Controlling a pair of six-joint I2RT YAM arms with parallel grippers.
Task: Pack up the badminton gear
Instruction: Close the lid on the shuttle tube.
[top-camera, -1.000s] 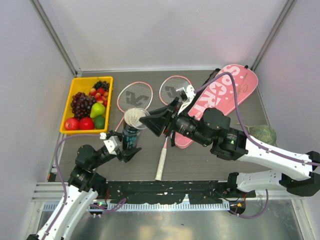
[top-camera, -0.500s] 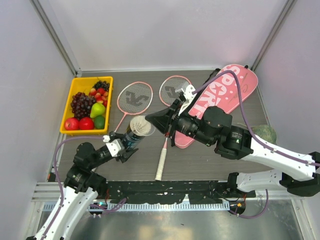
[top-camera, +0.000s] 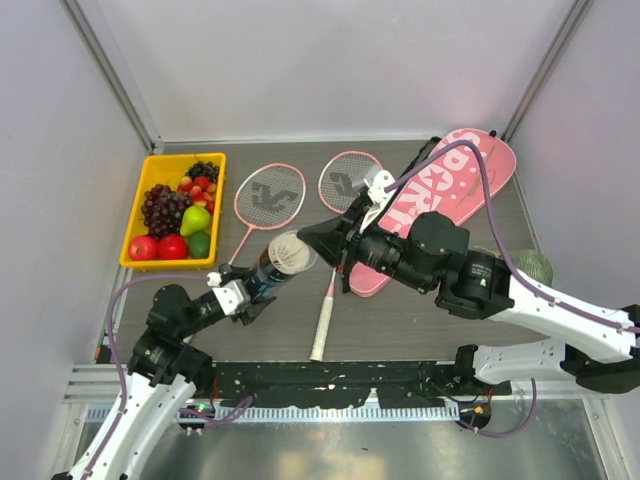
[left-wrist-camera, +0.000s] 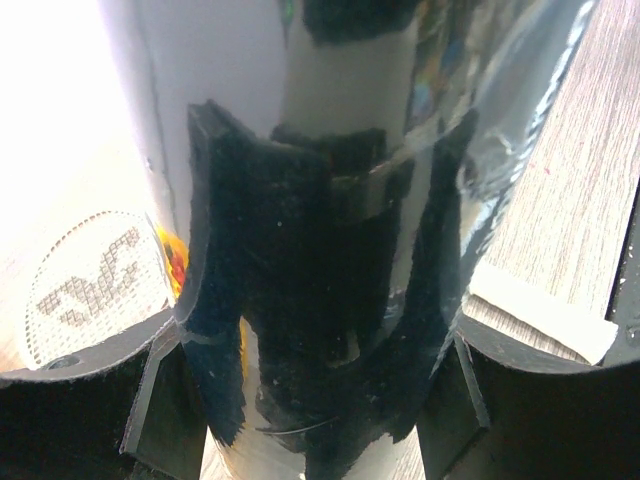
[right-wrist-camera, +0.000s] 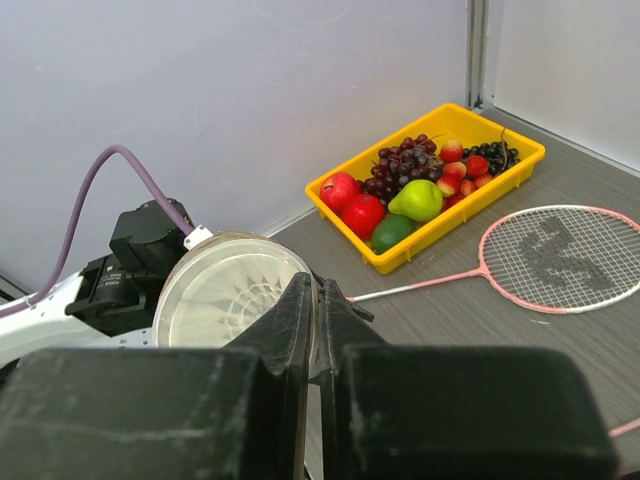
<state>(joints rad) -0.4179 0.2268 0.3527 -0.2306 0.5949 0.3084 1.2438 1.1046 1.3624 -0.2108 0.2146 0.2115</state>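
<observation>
My left gripper (top-camera: 250, 298) is shut on the long dark tube (top-camera: 268, 272), which leans up and to the right. In the left wrist view the tube (left-wrist-camera: 340, 100) fills the space between the fingers (left-wrist-camera: 250, 250). White shuttlecock feathers (right-wrist-camera: 230, 295) show in the tube's round mouth. My right gripper (right-wrist-camera: 320, 300) is shut on the right edge of that mouth's rim, and it (top-camera: 312, 240) meets the tube from the right. Two pink rackets (top-camera: 268, 193) (top-camera: 349, 180) lie flat behind. The pink SPORT bag (top-camera: 450, 185) lies at the back right, partly under my right arm.
A yellow tray (top-camera: 135, 215) of fruit sits at the left. A green netted ball (top-camera: 530, 265) rests at the right edge beside my right arm. One racket's white handle (top-camera: 322, 325) reaches toward the near edge. Grey walls enclose three sides.
The tube has tipped from upright to leaning right in my left gripper. My right gripper has closed from open onto the rim of its mouth.
</observation>
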